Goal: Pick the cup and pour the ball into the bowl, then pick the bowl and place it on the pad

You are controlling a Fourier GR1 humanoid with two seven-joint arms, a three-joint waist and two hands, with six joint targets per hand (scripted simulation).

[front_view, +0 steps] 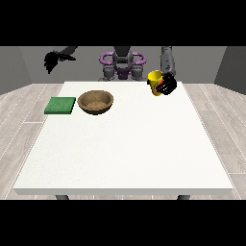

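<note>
Item one: the yellow open-topped cup (155,82). It sits at the far side of the large white table (125,153), at the view's right, slightly tilted, its mouth up. My hand at the view's right (167,85) is against its side with black fingers curled round it, so I judge the pick to be under way or just made. The ball is not visible; presumably it lies inside the cup, which I would keep upright until it is over the bowl.

Item two: the round brown wooden bowl (96,102). It rests on the table left of centre, well apart from the cup, mouth open upward to take the pour. Nothing shows inside it.

Item three: the flat green square pad (60,105). It lies just beside the bowl, close to the table's left edge, a short slide or lift away for the later step.

Item four: my hand at the view's left (54,59). It hangs raised beyond the table's far left corner, holding nothing, fingers spread and drooping.

Room: bare table between cup and bowl gives an unobstructed crossing; the near half is unused.
</note>
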